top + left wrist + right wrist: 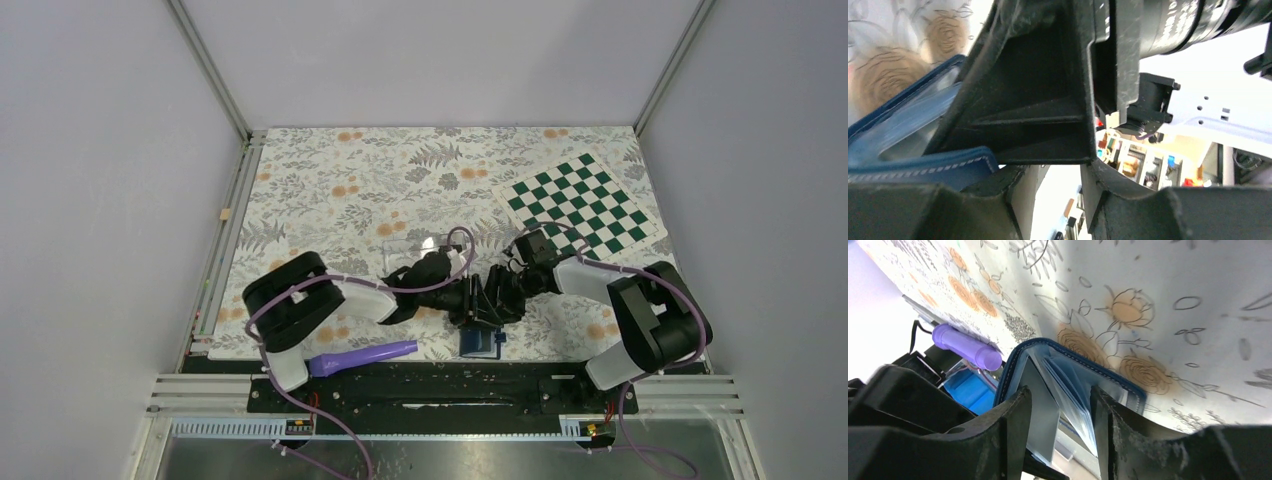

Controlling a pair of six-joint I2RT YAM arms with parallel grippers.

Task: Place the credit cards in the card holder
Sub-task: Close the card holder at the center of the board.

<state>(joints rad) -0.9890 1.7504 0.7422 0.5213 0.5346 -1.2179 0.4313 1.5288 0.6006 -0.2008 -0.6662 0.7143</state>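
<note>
The navy blue card holder (478, 342) lies open near the table's front edge, under both grippers. In the right wrist view its light blue inner sleeves (1075, 385) fan out between my right gripper's fingers. My right gripper (1060, 432) is open, and a flat grey-blue leaf sits against its left finger; I cannot tell if that is a card. My left gripper (1063, 170) is open with an empty gap, its left finger beside the holder's stitched edge (918, 167). The two grippers (462, 298) (495, 298) meet tip to tip. No dark credit card shows clearly.
A clear plastic box (412, 245) lies just behind the left gripper. A purple cylinder (365, 357) lies at the front edge, left of the holder, and also shows in the right wrist view (968, 347). A green checkered mat (585, 203) lies at the back right.
</note>
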